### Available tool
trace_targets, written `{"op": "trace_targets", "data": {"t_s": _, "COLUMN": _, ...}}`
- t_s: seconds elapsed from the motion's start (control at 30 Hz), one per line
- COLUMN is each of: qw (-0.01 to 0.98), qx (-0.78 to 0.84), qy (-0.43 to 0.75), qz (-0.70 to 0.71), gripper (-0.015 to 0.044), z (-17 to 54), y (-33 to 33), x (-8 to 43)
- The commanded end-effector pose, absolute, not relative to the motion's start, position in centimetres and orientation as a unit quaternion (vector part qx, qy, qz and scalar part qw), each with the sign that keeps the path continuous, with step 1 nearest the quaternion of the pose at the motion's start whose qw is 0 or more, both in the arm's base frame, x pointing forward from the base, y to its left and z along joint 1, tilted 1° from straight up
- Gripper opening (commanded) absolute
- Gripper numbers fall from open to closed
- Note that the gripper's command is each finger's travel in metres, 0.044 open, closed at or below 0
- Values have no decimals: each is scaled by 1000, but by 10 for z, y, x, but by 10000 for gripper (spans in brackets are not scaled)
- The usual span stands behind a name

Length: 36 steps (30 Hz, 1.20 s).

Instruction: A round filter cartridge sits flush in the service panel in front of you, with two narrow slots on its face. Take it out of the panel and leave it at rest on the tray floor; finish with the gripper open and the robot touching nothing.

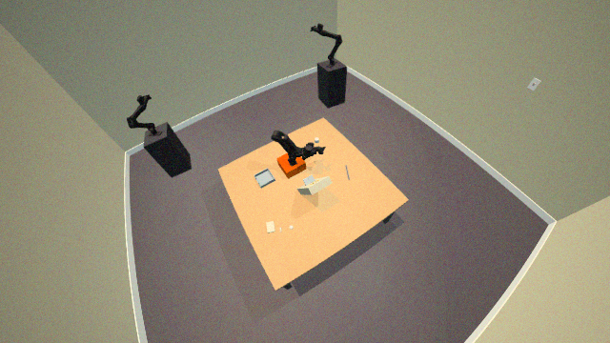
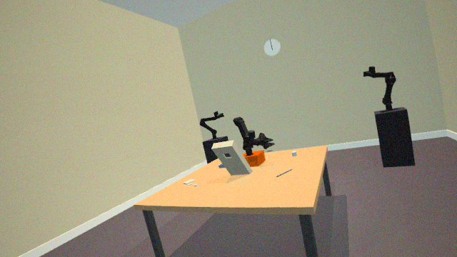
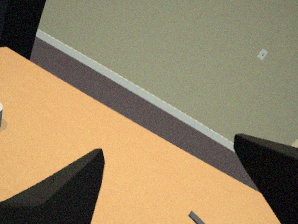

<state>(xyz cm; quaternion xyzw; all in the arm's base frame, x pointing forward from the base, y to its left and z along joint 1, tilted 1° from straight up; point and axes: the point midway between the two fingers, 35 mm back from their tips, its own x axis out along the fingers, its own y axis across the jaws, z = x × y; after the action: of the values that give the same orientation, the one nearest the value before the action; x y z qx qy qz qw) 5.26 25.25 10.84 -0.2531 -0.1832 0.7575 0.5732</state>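
Note:
The service panel [image 1: 320,186] [image 2: 233,160] is a pale tilted block standing on the table in front of the arm's orange base. Its slotted face is turned away from the exterior camera. In the top view a small light-blue patch shows beside its top edge, too small to identify. I cannot make out the round cartridge or its slots in any view. The tray [image 1: 264,178] is a shallow grey-blue box beside the base; no cartridge can be made out in it. My gripper [image 1: 324,150] [image 2: 273,142] [image 3: 169,148] is open and empty, above the table and to the side of the panel.
A small white cup [image 1: 316,140] [image 2: 294,153] stands near the table's far edge. A thin grey rod [image 1: 348,172] [image 2: 284,173] [image 3: 196,217] lies on the table. A pale block [image 1: 270,227] [image 2: 188,182] and small white pieces lie beyond the panel. Two other arms stand on distant pedestals.

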Motion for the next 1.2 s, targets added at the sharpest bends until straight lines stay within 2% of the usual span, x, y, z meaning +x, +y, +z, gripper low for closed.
{"op": "trace_targets", "data": {"t_s": 0.0, "qw": 579, "qx": -252, "qy": -176, "qz": 755, "gripper": 374, "z": 109, "y": 253, "x": 55}}
{"op": "trace_targets", "data": {"t_s": 0.17, "qw": 715, "qx": -190, "qy": -4, "qz": 673, "gripper": 243, "z": 120, "y": 252, "x": 128}}
{"op": "trace_targets", "data": {"t_s": 0.33, "qw": 838, "qx": -72, "qy": 159, "qz": 517, "gripper": 112, "z": 137, "y": 221, "x": 204}}
{"op": "trace_targets", "data": {"t_s": 0.57, "qw": 920, "qx": 145, "qy": 287, "qz": 224, "gripper": 112, "z": 169, "y": 135, "x": 275}}
{"op": "trace_targets", "data": {"t_s": 0.8, "qw": 894, "qx": 341, "qy": 285, "qz": -55, "gripper": 112, "z": 201, "y": 39, "x": 288}}
{"op": "trace_targets", "data": {"t_s": 1.17, "qw": 890, "qx": 353, "qy": 281, "qz": -72, "gripper": 112, "z": 203, "y": 33, "x": 287}}
